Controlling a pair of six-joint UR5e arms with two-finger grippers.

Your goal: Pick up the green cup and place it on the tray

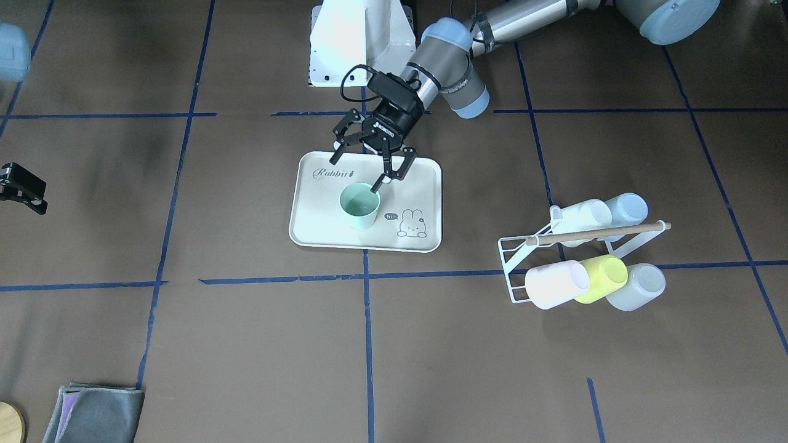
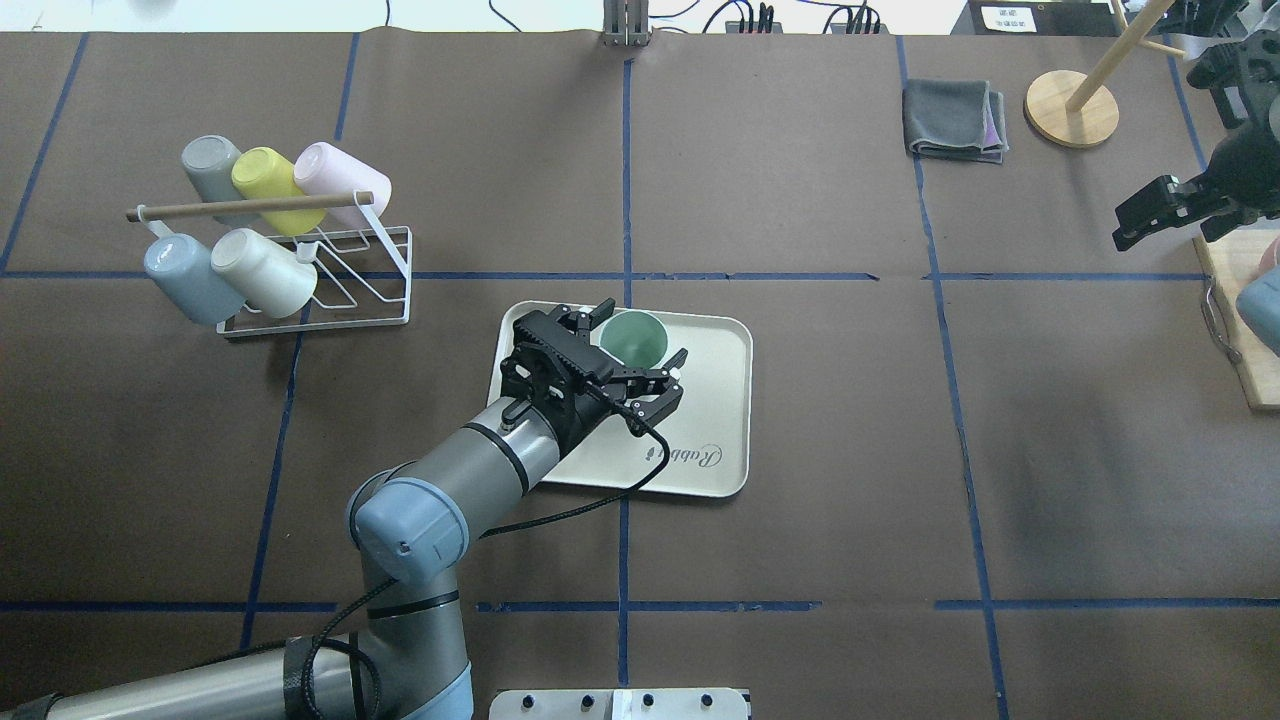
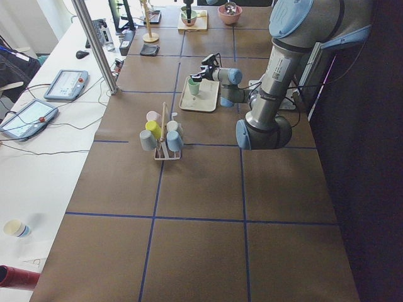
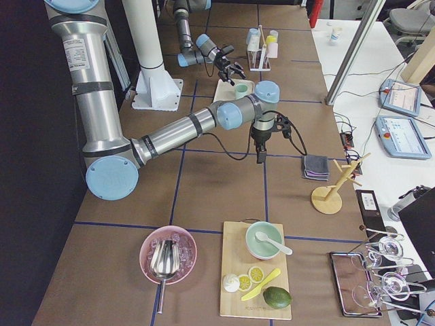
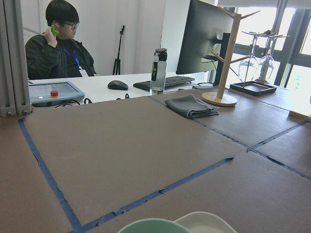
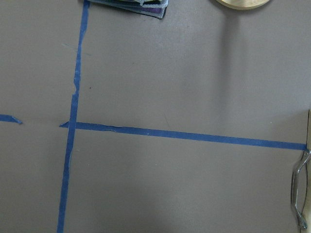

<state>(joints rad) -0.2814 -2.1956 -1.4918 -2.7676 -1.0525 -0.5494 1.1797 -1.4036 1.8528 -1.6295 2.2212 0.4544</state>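
Note:
The pale mint-green cup (image 1: pixel 360 206) stands upright on the cream "Rabbit" tray (image 1: pixel 425 184), in its half away from the robot. The overhead view shows the cup (image 2: pixel 633 345) and the tray (image 2: pixel 715 400) too. My left gripper (image 1: pixel 356 173) is open and tilted just above the cup, one fingertip on each side of the rim (image 2: pixel 645 328). It holds nothing. In the left wrist view only the cup's rim (image 5: pixel 155 225) shows at the bottom edge. My right gripper (image 2: pixel 1150 218) hovers far off at the table's right end and is open and empty.
A white wire rack (image 2: pixel 370 270) with several cups on it, among them a yellow-green one (image 2: pixel 262 175), stands left of the tray. A folded grey cloth (image 2: pixel 955 120) and a wooden stand (image 2: pixel 1072 105) lie at the far right. A cutting board (image 2: pixel 1240 320) sits at the right edge.

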